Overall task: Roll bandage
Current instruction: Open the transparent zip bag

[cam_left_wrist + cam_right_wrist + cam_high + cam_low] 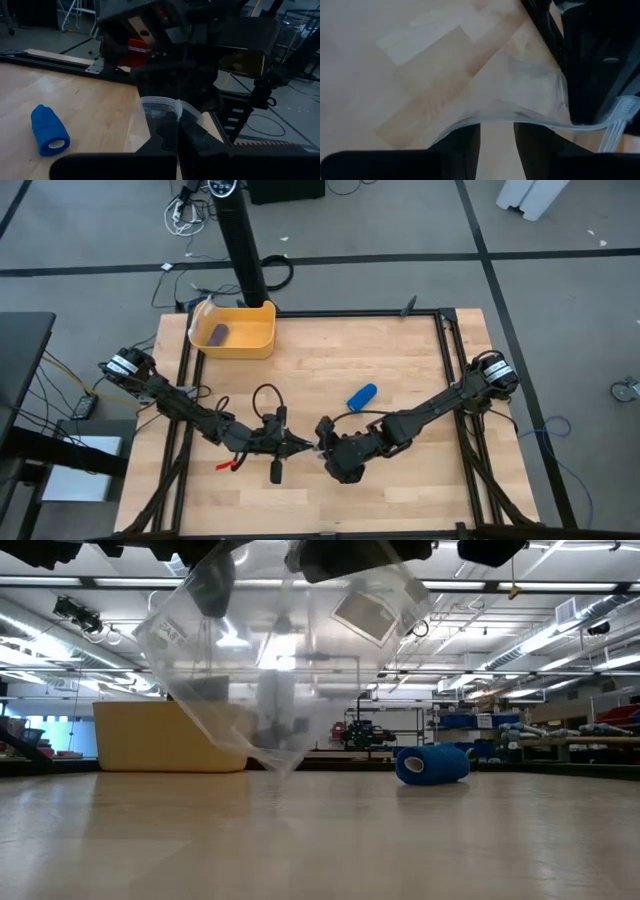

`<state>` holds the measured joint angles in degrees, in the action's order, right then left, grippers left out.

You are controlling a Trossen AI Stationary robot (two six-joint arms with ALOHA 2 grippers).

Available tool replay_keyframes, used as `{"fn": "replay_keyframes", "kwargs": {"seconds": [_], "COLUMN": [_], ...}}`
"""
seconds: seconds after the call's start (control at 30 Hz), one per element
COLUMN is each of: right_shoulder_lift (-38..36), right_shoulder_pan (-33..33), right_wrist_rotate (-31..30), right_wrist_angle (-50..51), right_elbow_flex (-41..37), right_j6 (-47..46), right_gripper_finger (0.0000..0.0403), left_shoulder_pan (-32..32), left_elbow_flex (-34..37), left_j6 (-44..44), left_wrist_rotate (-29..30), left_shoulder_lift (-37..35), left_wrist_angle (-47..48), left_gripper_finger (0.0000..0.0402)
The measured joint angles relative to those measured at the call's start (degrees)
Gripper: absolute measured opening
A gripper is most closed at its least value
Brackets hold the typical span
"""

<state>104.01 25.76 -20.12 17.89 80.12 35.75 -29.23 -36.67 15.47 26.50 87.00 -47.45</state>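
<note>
Low in the centre of the high view, both arms reach inward and meet: the left gripper point(298, 444) and the right gripper point(325, 448) almost touch, the left one alone holding a clear plastic bag point(280, 660). The wrist views show fingers shut on the bag's rim (left point(172, 135)) and narrowly parted fingers at the rim (right point(492, 135)). From table height the bag hangs off the surface, its point hovering just above the wood; nothing shows inside it. The bandage point(362, 395), a rolled blue cylinder, lies on the table point(400, 350) above and right of the grippers, apart from them. At upper left, a yellow bin point(236, 330) holds a small dark purple block point(218, 333). No writing is readable.
</note>
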Motion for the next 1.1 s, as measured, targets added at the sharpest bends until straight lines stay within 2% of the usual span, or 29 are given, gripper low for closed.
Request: {"fn": "replay_keyframes", "kwargs": {"seconds": [0.17, 0.27, 0.53, 0.63, 0.77, 0.83, 0.93, 1.1], "right_shoulder_lift": [0.00, -0.01, -6.19, -9.57, -12.61, -14.42, -17.89, -23.52], "right_shoulder_pan": [-1.06, -1.38, 2.64, 4.45, 6.02, 6.75, 8.02, 9.01], "right_wrist_rotate": [0.26, 0.02, -7.08, -8.70, -10.26, -10.42, -11.72, -16.80], "right_wrist_angle": [0.28, 3.04, 14.69, 17.35, 19.16, 16.70, 7.26, -21.75], "right_elbow_flex": [0.00, 0.00, 0.00, 0.00, -0.86, -3.69, -10.61, -26.68], "right_j6": [-12.94, -19.39, -30.43, -34.33, -39.68, -40.64, -40.68, -36.96], "right_gripper_finger": [0.0117, 0.0117, 0.0127, 0.0128, 0.0128, 0.0128, 0.0127, 0.0129], "left_shoulder_pan": [0.00, 0.00, 0.00, 0.00, -0.30, -0.84, -1.76, -4.18], "left_elbow_flex": [0.00, 0.00, 1.93, 4.58, 9.46, 11.81, 14.27, 15.47], "left_j6": [-0.22, -0.46, -1.93, -2.76, -6.03, -8.03, -11.23, -17.11], "left_wrist_rotate": [0.07, 2.16, 3.94, 4.10, 4.11, 4.11, 3.58, 3.30], "left_shoulder_lift": [0.00, 0.00, 0.00, 0.00, 0.00, 0.00, 0.00, 0.00], "left_wrist_angle": [-0.96, -0.59, 1.02, -3.39, -14.66, -20.88, -27.55, -32.46], "left_gripper_finger": [0.0000, 0.0000, 0.0000, 0.0000, 0.0000, 0.0000, 0.0000, 0.0000]}}
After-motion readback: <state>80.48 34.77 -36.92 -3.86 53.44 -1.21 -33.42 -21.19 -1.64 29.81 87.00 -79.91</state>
